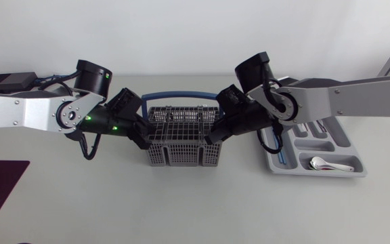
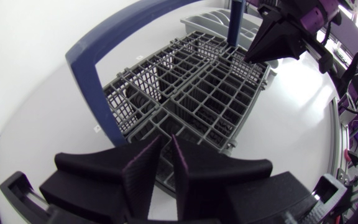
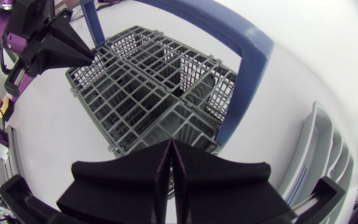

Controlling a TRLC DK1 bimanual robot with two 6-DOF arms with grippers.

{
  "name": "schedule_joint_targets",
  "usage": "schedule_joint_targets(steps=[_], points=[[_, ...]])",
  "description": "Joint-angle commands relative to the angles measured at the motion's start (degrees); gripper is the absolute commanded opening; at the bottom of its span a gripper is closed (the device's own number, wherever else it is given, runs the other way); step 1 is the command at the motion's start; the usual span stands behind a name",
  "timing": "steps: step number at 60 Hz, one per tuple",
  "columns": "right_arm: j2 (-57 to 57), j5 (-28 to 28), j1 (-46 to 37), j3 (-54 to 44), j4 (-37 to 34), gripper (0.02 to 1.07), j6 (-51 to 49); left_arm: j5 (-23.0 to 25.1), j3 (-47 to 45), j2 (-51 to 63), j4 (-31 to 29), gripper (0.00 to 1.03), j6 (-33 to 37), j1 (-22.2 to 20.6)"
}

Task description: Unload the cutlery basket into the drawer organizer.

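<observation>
Basket (image 1: 181, 139) sits mid-frame in the head view and looks emptied, though the deep cells are dark. Organizer (image 1: 344, 139) at right already holds a spoon (image 1: 327, 163) and other pieces. Right claw (image 3: 170, 155) is closed on nothing at the basket's right end; left claw (image 2: 166, 163) is at the left end, can't tell its state.

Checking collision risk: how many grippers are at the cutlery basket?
2. The left gripper is at the cutlery basket's left end, the right gripper at its right end, facing each other across it.
</observation>
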Motion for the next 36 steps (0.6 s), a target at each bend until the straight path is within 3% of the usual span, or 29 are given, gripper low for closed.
schedule_joint_targets(steps=[1, 20, 36], points=[[-2.68, 0.81, -0.08, -2.50, -0.19, 0.08, -0.05, 0.56, -0.76, -1.49, -1.32, 0.31, 0.40, -0.94], [-14.01, 3.54, 2.91, -5.84, -1.77, 0.08, -0.14, 1.35, -1.55, -9.13, -3.43, 0.31, -0.65, -2.17], [-15.42, 4.07, 2.64, -10.94, -1.68, 0.08, -0.49, 1.17, -5.77, -9.31, -3.96, 0.31, 0.84, -1.03]])
